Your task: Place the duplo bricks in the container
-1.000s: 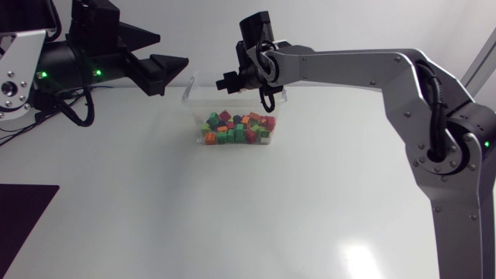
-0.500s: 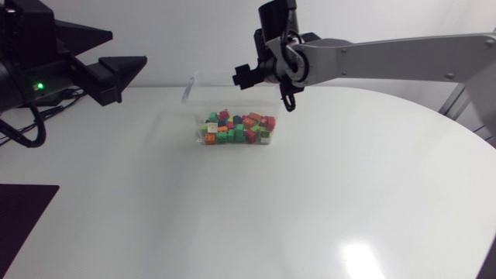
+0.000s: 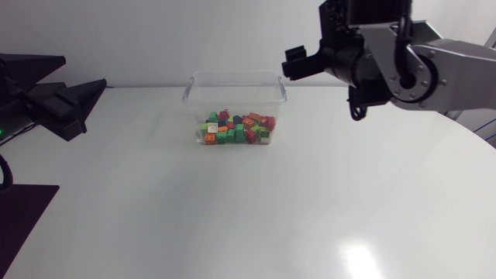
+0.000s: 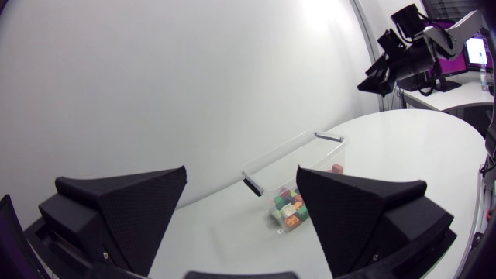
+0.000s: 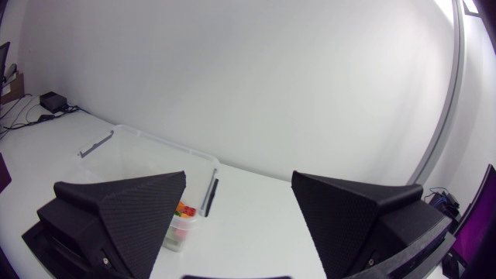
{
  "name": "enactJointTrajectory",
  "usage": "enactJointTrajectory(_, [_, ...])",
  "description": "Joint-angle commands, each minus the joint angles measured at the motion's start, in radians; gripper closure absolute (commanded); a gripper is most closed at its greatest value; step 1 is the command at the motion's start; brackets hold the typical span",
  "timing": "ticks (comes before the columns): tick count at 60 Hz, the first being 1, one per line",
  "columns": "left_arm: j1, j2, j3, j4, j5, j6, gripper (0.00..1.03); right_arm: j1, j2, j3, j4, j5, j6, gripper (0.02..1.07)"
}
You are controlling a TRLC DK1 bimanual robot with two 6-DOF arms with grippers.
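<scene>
Left end effector (image 4: 242, 169) hangs wide open, its two wedge fingers spread well apart with nothing held between them. Ahead of it, framed in the gap between those fingers, the clear container (image 3: 234, 74) stands on the white worktop (image 3: 232, 209), well clear of the fingertips. Duplo bricks (image 3: 236, 129) in red, green and orange, with a pale one among them, lie heaped inside the container, within its walls.

Right end effector (image 5: 239, 174) is likewise spread wide and grips nothing. The container lies ahead of it and lower down, off toward one finger, whose tip hides part of the bricks.

From above, the container sits between the two end effectors. The right one is raised and near it, not touching. The left one is farther off on the other side.
</scene>
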Motion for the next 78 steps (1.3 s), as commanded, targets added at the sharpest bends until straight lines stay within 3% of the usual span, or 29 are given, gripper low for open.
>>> enactJointTrajectory(1, [0.03,-0.032,-0.048,0.014,-0.001,-0.028,0.05,-0.019,-0.073,-0.078,0.024,0.026,-0.034,0.07])
enactJointTrajectory(19, [0.079,-0.069,-0.1,0.041,-0.006,-0.044,0.05,-0.1,-0.28,-0.243,0.063,0.107,-0.098,0.07])
enactJointTrajectory(40, [0.091,-0.138,-0.214,0.164,-0.04,-0.062,0.05,-0.18,-0.469,-0.385,0.061,0.156,-0.129,0.07])
enactJointTrajectory(60, [-0.015,-0.233,-0.341,0.261,-0.204,-0.058,0.05,-0.22,-0.635,-0.53,0.078,0.17,-0.164,0.07])
enactJointTrajectory(78, [-0.007,-0.285,-0.416,0.305,-0.212,-0.053,0.05,-0.223,-0.78,-0.647,0.118,0.184,-0.222,0.07])
